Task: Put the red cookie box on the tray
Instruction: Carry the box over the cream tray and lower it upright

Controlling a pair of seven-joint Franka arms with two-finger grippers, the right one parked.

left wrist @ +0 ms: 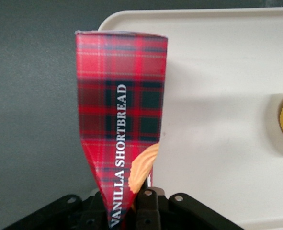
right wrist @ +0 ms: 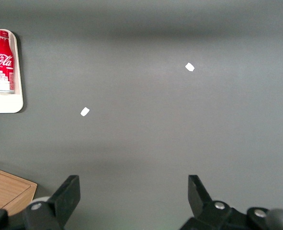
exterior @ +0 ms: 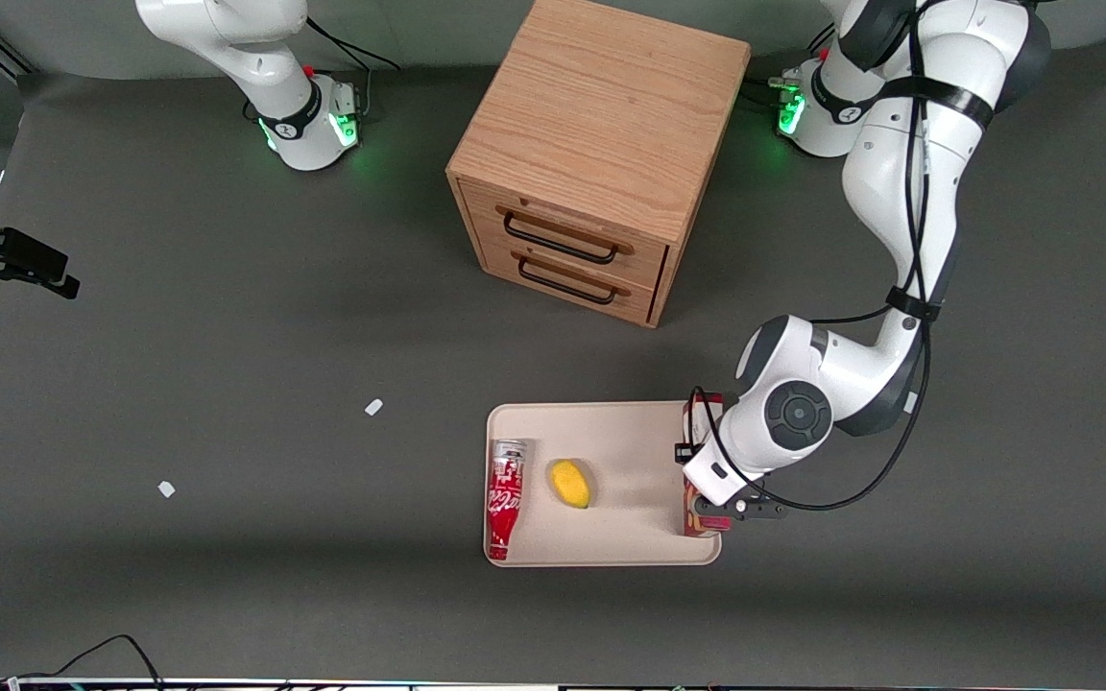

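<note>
Placement step: the gripper (exterior: 718,499) held the red cookie box (left wrist: 123,120) clamped over the tray (exterior: 611,547) edge at three o'clock. Release would presumably follow once seated.

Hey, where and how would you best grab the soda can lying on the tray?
Grip the soda can across its straight body from above, fingers straddling its width. It lies on its side along the tray edge, with the lemon beside it. The gripper now holds the red cookie box at the tray's other edge.
</note>
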